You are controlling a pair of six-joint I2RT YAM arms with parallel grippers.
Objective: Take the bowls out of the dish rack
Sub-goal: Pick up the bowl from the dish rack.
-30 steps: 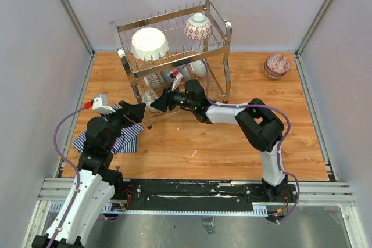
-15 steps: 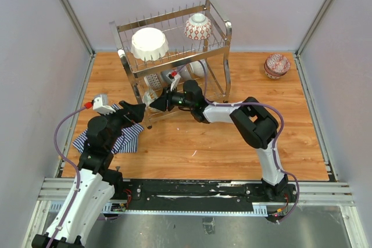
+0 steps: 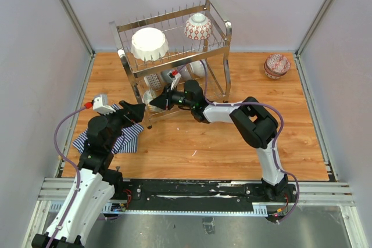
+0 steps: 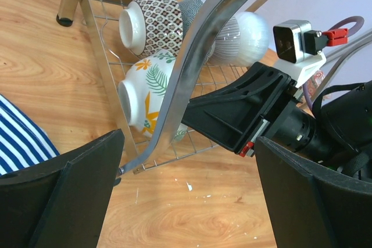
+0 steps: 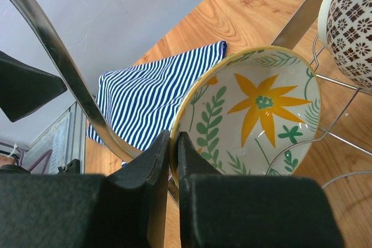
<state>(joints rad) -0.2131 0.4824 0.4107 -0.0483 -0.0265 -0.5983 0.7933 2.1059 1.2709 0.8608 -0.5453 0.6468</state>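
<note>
The chrome dish rack (image 3: 228, 79) stands at the back of the table. Its top tier holds a large white scalloped bowl (image 3: 149, 43) and a red lattice bowl (image 3: 198, 27). On the lower tier a floral bowl (image 5: 261, 120) with a yellow flower and green leaves stands on edge at the near left end (image 4: 142, 94). My right gripper (image 5: 173, 137) is shut on its yellow rim, one finger inside and one outside. A brown-patterned bowl (image 4: 148, 20) and a grey striped bowl (image 4: 229, 30) stand behind it. My left gripper (image 4: 186, 196) hovers open over bare wood, just left of the rack's corner.
A blue-white striped cloth (image 3: 113, 137) lies at the left under my left arm. A stack of red patterned bowls (image 3: 277, 64) sits at the back right of the table. The rack's curved end handle (image 5: 64, 79) passes close to my right fingers.
My right gripper reached slightly further left into the lower tier and shut on the floral bowl's rim. The left arm has not moved.
</note>
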